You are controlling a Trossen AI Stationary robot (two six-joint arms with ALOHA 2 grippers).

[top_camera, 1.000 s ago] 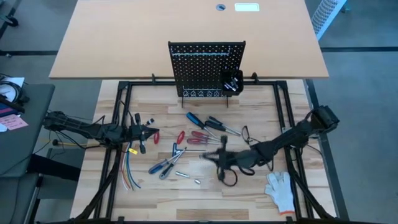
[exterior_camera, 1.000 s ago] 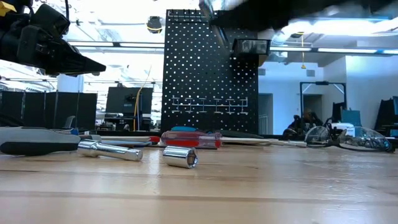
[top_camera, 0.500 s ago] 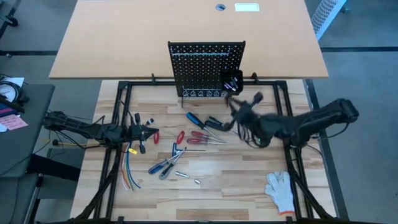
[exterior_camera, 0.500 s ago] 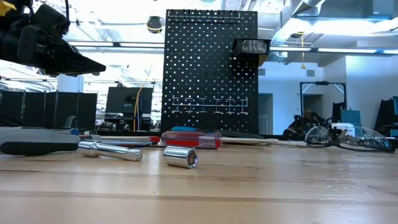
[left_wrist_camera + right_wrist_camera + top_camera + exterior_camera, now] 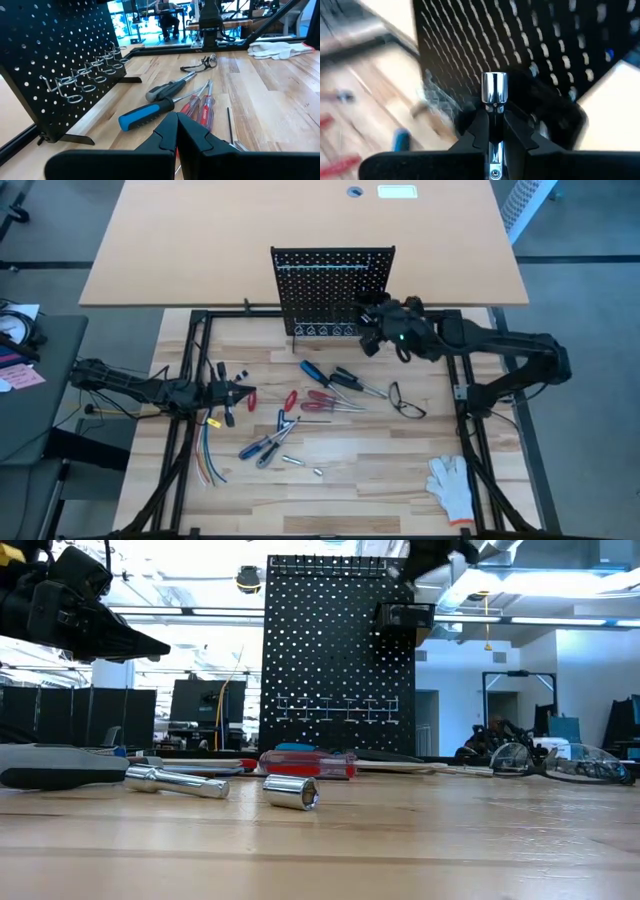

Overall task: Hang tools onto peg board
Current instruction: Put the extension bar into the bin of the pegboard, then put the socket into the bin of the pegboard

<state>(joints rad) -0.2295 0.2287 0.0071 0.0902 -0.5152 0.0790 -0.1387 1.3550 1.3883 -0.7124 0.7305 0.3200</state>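
Note:
The black peg board (image 5: 330,285) stands upright at the table's far edge, with a small black bin (image 5: 377,310) on its upper right. My right gripper (image 5: 371,321) is raised just in front of that bin and shut on a silver socket-like tool (image 5: 494,89). My left gripper (image 5: 246,394) is shut and empty, low over the table's left side. Blue-handled (image 5: 314,370) and red-handled screwdrivers (image 5: 322,400) and red pliers (image 5: 289,401) lie flat on the wood in front of the board. My right gripper pinches the silver tool's narrow shank (image 5: 494,121) between its two fingers. The wide round head (image 5: 494,89) sticks out past the fingertips toward the peg board (image 5: 520,40). The tool is lifted clear of the table, in line with the fingers.
A pair of glasses (image 5: 406,400) lies right of the screwdrivers. A white glove (image 5: 452,483) lies at the near right. Coloured wires (image 5: 207,465) lie at the near left. Two loose silver sockets (image 5: 291,791) lie near the front, and more screwdrivers (image 5: 262,448) lie beside them.
My right gripper has risen from the table's middle, near the front, and swung toward the far edge, up to the peg board's bin. It carries the silver tool clear of the table.

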